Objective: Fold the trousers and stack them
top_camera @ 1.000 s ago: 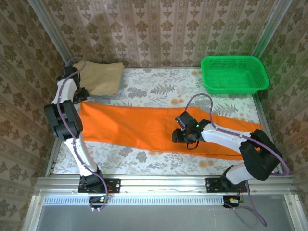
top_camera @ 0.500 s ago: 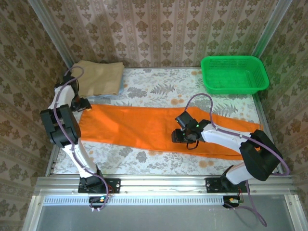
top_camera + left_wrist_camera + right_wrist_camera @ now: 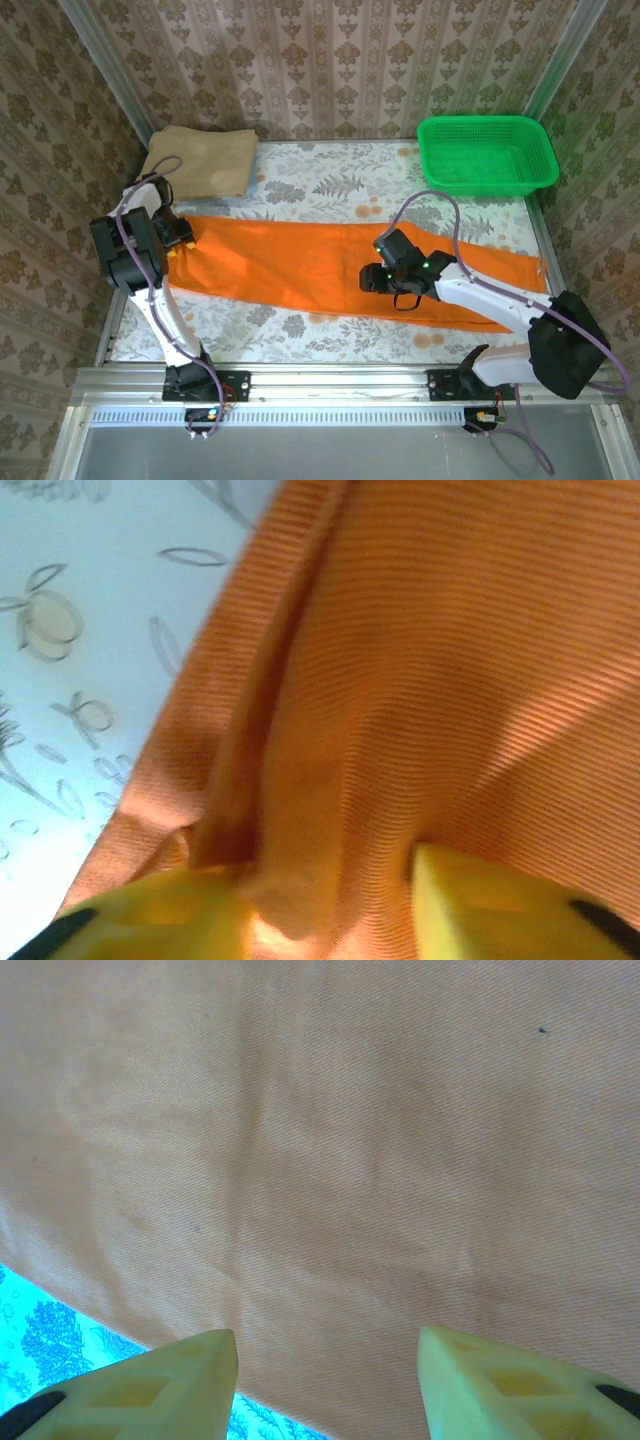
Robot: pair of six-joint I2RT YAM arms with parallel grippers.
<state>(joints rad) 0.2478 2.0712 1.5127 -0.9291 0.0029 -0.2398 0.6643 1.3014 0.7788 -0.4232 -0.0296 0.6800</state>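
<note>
Left gripper (image 3: 325,895): 2 fingers flank a raised fold of orange trousers (image 3: 290,262); grip unclear.
Right gripper (image 3: 328,1355): fingers spread, flat trouser fabric directly beneath.

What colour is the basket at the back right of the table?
The basket is bright green, seen best in the top external view.

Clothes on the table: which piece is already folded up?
The tan garment at the far left, which sits as a compact folded rectangle. The orange trousers are not folded: they lie spread out at full length in one long strip.
</note>
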